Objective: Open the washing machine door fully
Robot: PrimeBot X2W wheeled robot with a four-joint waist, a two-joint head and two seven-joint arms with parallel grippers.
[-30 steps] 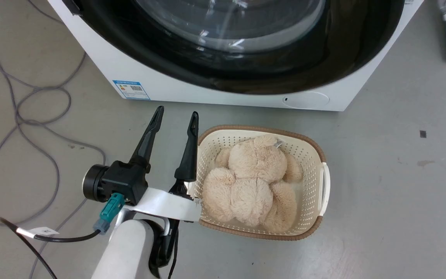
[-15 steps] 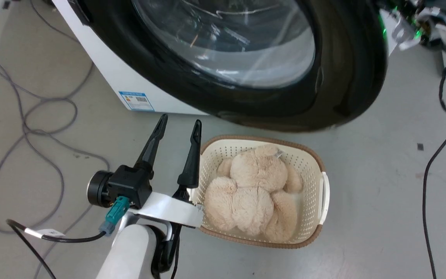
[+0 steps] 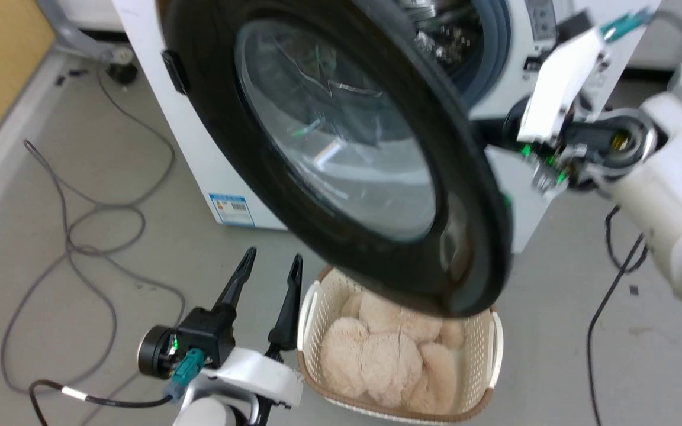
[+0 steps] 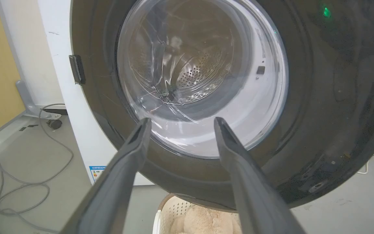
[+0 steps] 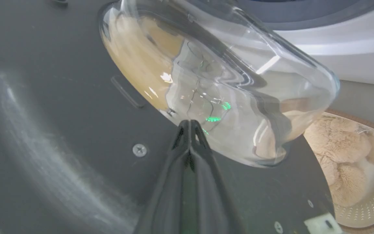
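Grey floor (image 3: 554,355) carried the white washing machine (image 3: 199,160), a cream perforated basket (image 3: 308,307) just before it, loose grey cables (image 3: 66,231) on my left, a black cable (image 3: 598,305) on my right.

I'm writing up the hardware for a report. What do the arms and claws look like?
The left claw has two long tapered black fingers on a blocky black body with a green light, a teal plug feeding a white-tagged black cable, and a white bracket on a pale forearm. The right claw has matching dark fingers.
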